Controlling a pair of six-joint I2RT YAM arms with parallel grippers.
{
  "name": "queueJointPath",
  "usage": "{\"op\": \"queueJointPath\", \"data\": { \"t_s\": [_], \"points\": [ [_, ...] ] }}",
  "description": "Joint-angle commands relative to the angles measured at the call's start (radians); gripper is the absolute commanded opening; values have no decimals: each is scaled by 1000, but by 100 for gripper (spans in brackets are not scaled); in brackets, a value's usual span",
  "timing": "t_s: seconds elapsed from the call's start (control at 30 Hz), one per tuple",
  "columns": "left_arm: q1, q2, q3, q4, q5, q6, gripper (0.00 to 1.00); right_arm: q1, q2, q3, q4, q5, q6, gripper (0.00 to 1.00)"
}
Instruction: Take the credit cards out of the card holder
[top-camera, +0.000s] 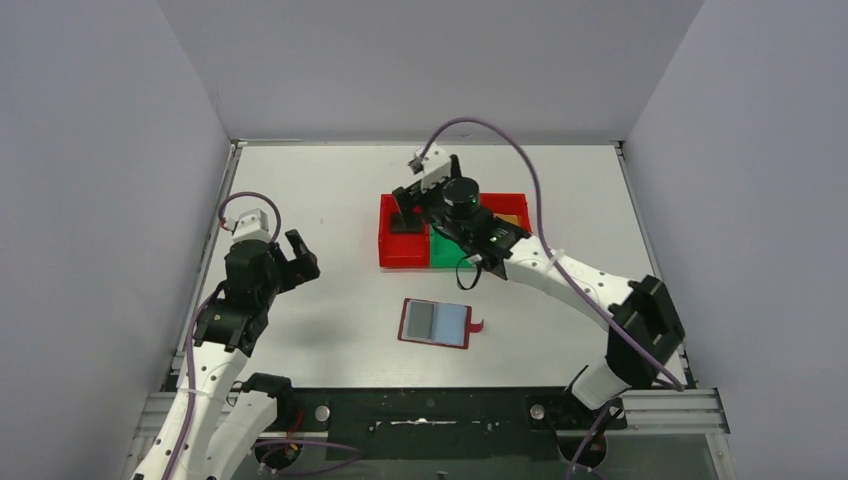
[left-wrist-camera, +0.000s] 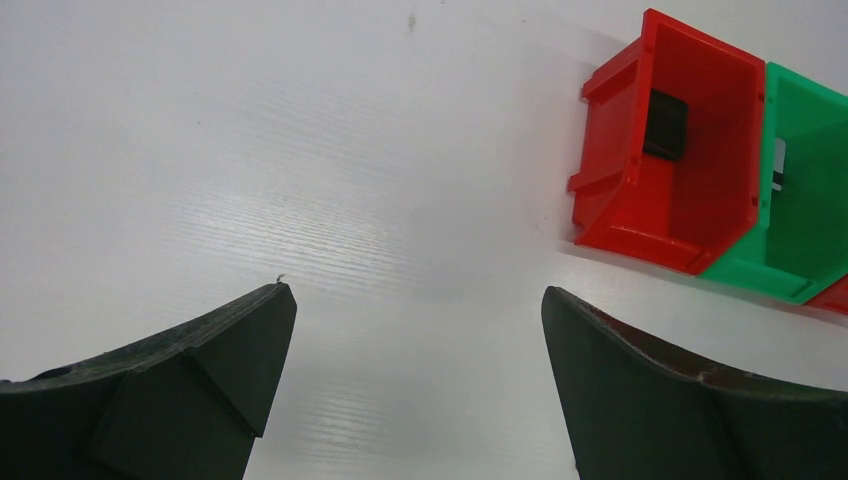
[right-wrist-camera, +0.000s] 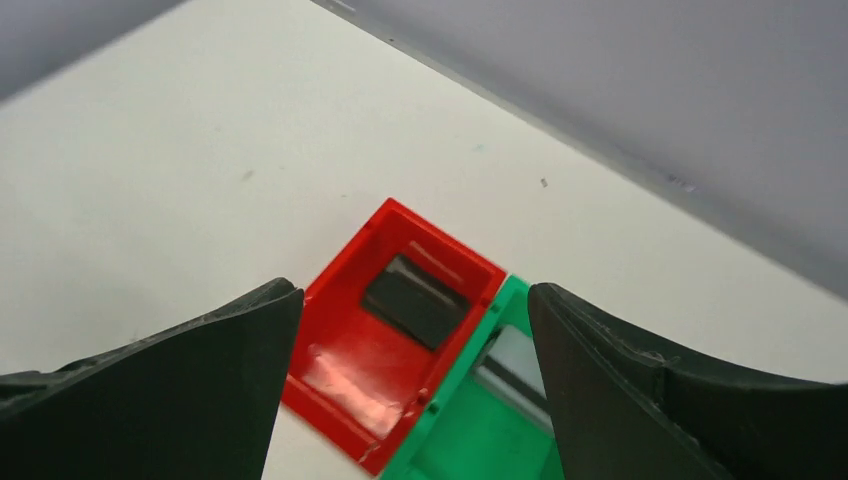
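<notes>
The card holder (top-camera: 435, 322) lies open and flat on the white tabletop (top-camera: 310, 180), near the front edge and about in the middle between the two arms. Its long side runs left to right, and its small red clasp tab (top-camera: 477, 324) sticks out on the right. The right claw (right-wrist-camera: 412, 292) hangs over the red bin (right-wrist-camera: 335, 375) farther back, so the holder lies toward the front from it, closer to the arm's own base. This claw is spread wide and has nothing in it. Right below it a black card (right-wrist-camera: 415, 300) lies flat in the bin. The green bin (right-wrist-camera: 460, 440) touches the red one, and something pale lies in it, maybe another card. The left claw (left-wrist-camera: 418, 292) is wide and empty too, off to the left of the holder above bare tabletop. I think the right claw is a bit nearer to the holder, but both could get to it. The holder is dark red around the rim, with smooth, shiny see-through pockets inside, one side dark grey and one side pale blue. I cannot tell if a card is in there. The cards look thin, stiff and flat, so a claw will likely have to pinch one by its edge. The bins are hard plastic with straight walls
</notes>
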Motion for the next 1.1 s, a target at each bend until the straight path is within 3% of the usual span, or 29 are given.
{"op": "queueJointPath", "data": {
  "t_s": [0.0, 0.07, 0.13, 0.27, 0.5, 0.7, 1.07],
  "points": [
    [7, -8, 4, 51, 0, 13, 97, 26, -148, -183, -78, 70, 513, 85],
    [6, -4, 4, 52, -3, 12, 97, 69, -221, -319, -5, 140, 633, 85],
    [7, 1, 7, 52, -5, 13, 97, 114, -249, -377, -38, 207, 759, 83],
    [9, 3, 7, 50, -11, 12, 97, 220, -206, -343, -279, 360, 948, 81],
    [10, 3, 4, 49, -29, 9, 97, 433, -68, -253, -547, 606, 1235, 76],
    [10, 18, 4, 51, -20, 11, 97, 456, 49, -185, -624, 592, 1275, 70],
    [11, 25, 3, 53, -22, 11, 97, 459, 136, -184, -546, 521, 1237, 63]
  ]
}}
